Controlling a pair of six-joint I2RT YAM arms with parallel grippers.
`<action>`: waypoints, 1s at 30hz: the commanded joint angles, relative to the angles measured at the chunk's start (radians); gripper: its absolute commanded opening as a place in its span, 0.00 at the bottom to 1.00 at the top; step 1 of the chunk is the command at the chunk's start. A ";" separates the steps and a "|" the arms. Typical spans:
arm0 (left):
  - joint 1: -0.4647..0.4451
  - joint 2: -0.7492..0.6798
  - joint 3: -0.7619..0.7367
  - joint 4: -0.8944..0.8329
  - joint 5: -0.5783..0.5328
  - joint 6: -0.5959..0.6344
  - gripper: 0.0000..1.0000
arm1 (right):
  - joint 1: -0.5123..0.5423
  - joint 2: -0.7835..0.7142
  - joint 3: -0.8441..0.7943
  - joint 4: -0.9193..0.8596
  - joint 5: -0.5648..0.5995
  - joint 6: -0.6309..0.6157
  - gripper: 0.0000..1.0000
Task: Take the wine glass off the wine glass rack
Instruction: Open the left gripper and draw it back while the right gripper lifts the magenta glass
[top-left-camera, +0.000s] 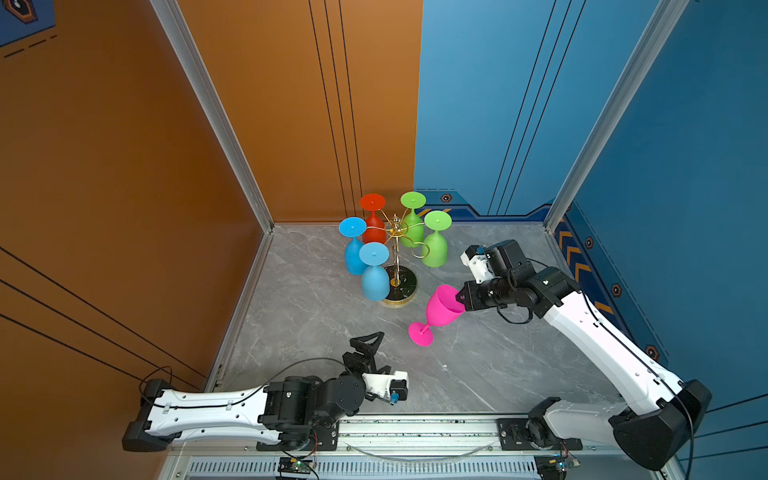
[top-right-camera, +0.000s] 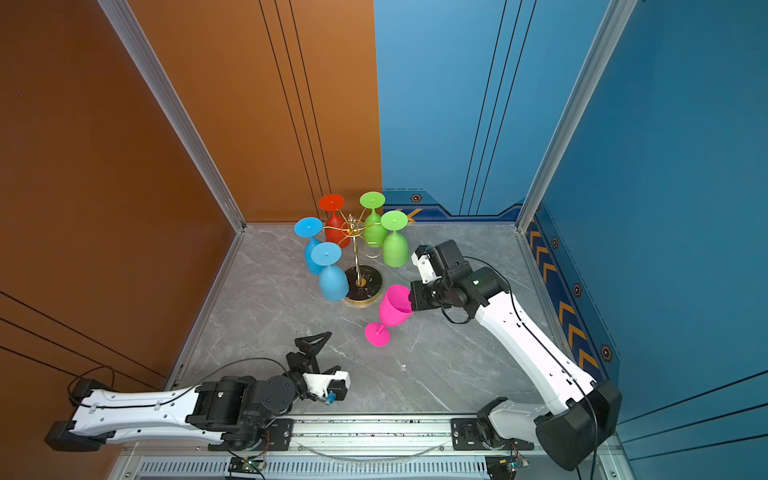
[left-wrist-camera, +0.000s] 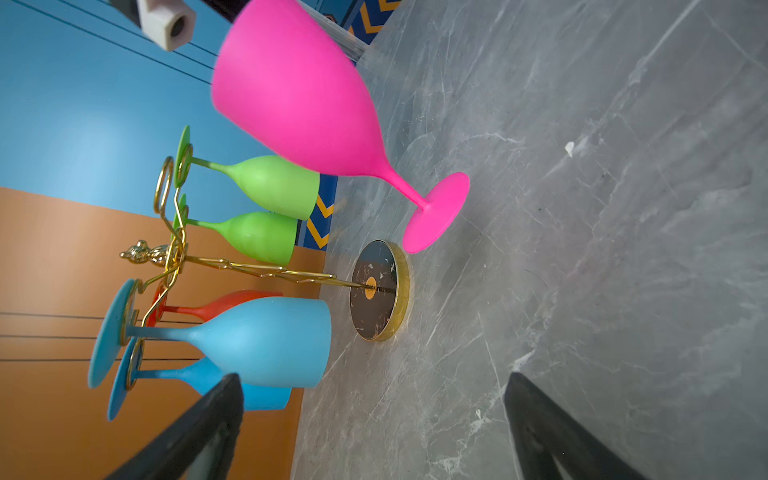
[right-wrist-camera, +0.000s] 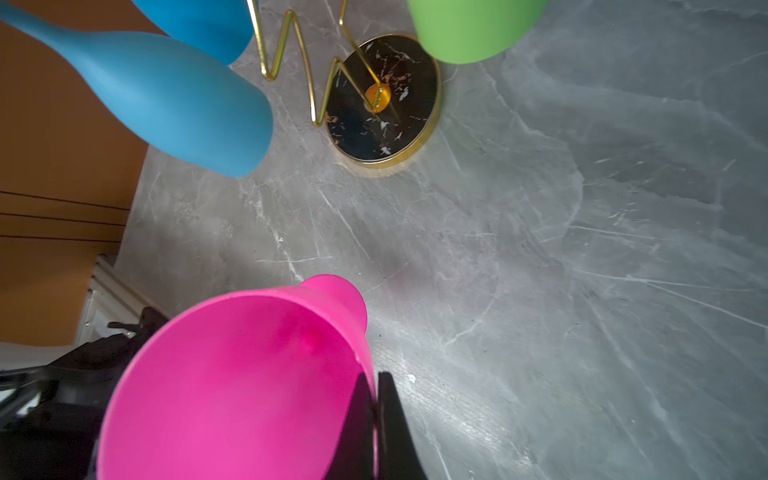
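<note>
A pink wine glass (top-left-camera: 442, 309) (top-right-camera: 395, 307) is off the rack and tilted, its foot low over the table just right of the rack's base. My right gripper (top-left-camera: 460, 297) (right-wrist-camera: 376, 386) is shut on its rim, one finger inside the bowl and one outside. I cannot tell whether the foot touches the table. The gold wire wine glass rack (top-left-camera: 405, 286) (left-wrist-camera: 374, 291) stands at the back centre. My left gripper (top-left-camera: 376, 353) (left-wrist-camera: 374, 378) is open and empty near the front left, well short of the pink glass (left-wrist-camera: 299, 95).
Upside down on the rack hang two blue glasses (top-left-camera: 375, 282), a red glass (top-left-camera: 373, 232) and two green glasses (top-left-camera: 435, 249). One looped arm (left-wrist-camera: 164, 185) holds nothing. An orange wall bounds the table on the left and a blue wall on the right.
</note>
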 joint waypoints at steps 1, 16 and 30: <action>0.046 -0.015 0.071 -0.071 0.087 -0.198 0.98 | -0.025 0.012 0.043 -0.085 0.188 -0.060 0.00; 0.269 0.081 0.200 -0.144 0.087 -0.615 0.98 | -0.126 0.179 0.177 -0.076 0.425 -0.098 0.00; 0.618 0.047 0.196 -0.205 0.229 -0.803 0.98 | -0.249 0.452 0.397 0.029 0.425 -0.110 0.00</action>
